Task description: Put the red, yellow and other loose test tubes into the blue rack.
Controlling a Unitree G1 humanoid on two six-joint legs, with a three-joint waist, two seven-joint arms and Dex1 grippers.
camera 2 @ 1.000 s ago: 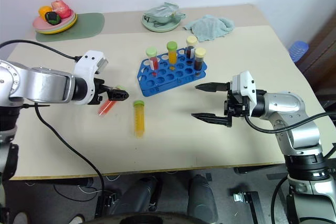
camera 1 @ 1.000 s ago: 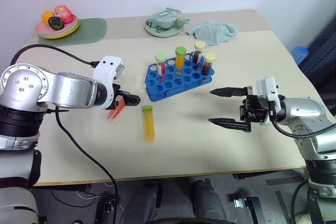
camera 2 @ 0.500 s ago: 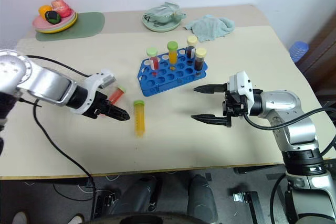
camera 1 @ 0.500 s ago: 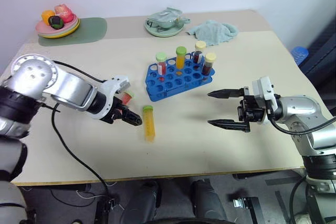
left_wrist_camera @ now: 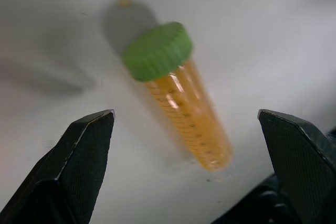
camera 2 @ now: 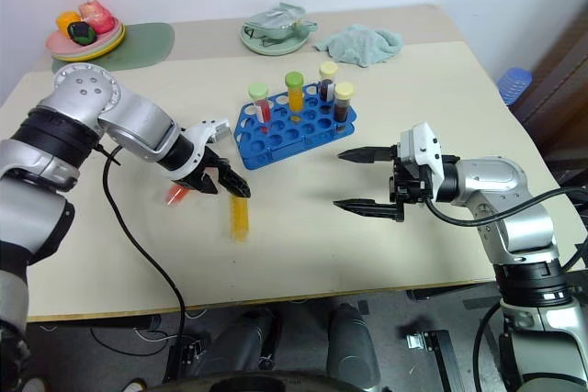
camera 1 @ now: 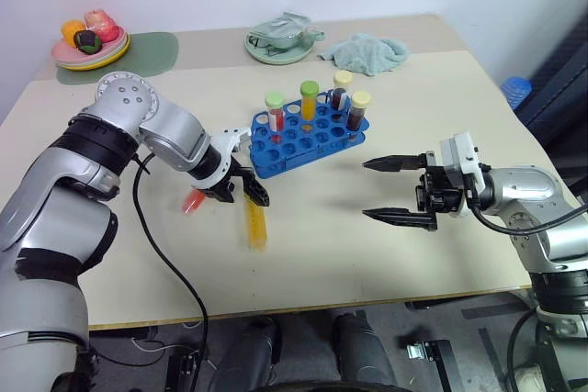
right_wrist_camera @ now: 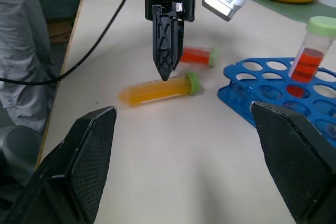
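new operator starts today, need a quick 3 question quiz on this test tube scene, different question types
1. True or false: the yellow tube is standing in the blue rack.
2. How many capped tubes stand in the rack?
3. Multiple choice: the left hand is A) closed on the red tube, B) open, pointing down over the yellow tube, C) resting on the green plate.

Key
1. False: it lies flat on the table, its green cap toward the rack.
2. Four.
3. B: in the left wrist view its fingers stand wide on either side of the tube, apart from it. The right hand is open too, holding nothing.
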